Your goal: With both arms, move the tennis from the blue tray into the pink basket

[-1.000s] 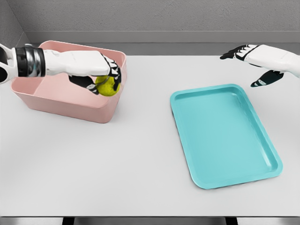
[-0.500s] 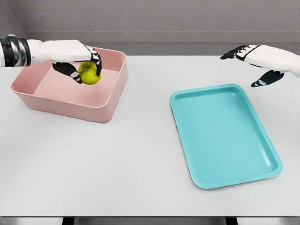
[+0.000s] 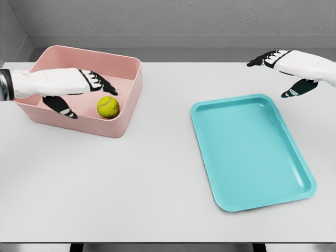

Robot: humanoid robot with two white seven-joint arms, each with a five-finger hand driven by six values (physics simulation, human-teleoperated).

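A yellow-green tennis ball (image 3: 108, 106) lies on the floor of the pink basket (image 3: 127, 100), close to the basket's near wall and toward its right end. The basket stands at the far left corner of the white table (image 3: 131, 178), its long side angled slightly against the table's far edge.

The left hand (image 3: 73, 90) reaches in from the picture's left edge and hangs over the basket, its white forearm crossing the left rim. Its dark-tipped fingers (image 3: 100, 81) are spread and extended toward the right wall, with the thumb pointing down toward the near wall; they grip nothing. The ball sits just beside and below the fingertips, apart from them.

The blue tray (image 3: 252, 149) lies on the right half of the table, tilted so its long axis runs from the far left toward the near right corner. Its near right corner comes close to the table's right edge.

The right hand (image 3: 289, 68) hovers above the far right corner of the table, beyond the tray's far edge. Its fingers are stretched out and relaxed, pointing left, the thumb hanging lower, and it has hold of nothing.
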